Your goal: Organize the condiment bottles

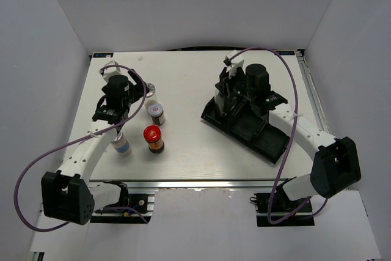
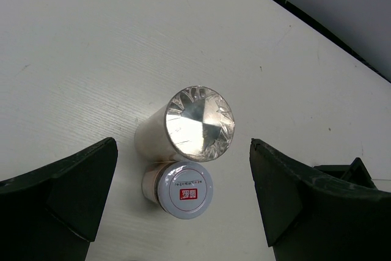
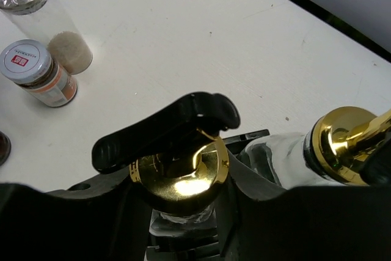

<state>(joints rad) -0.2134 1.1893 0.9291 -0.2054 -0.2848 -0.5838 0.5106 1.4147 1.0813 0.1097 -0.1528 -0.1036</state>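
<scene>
Here, illegible red label on white-lidded jar.

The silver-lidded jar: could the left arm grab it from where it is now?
Probably yes. The left gripper is open, and the silver-lidded jar shows between its fingers with nothing above it. But the white-lidded jar stands close on the near side, so the fingers might bump it.

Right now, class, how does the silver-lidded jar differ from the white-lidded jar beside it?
The silver-lidded jar is taller than the white-lidded jar. The silver-lidded jar is clear with pale grains at its bottom; the white-lidded jar looks dark with an orange band. Both stand upright, side by side.
</scene>
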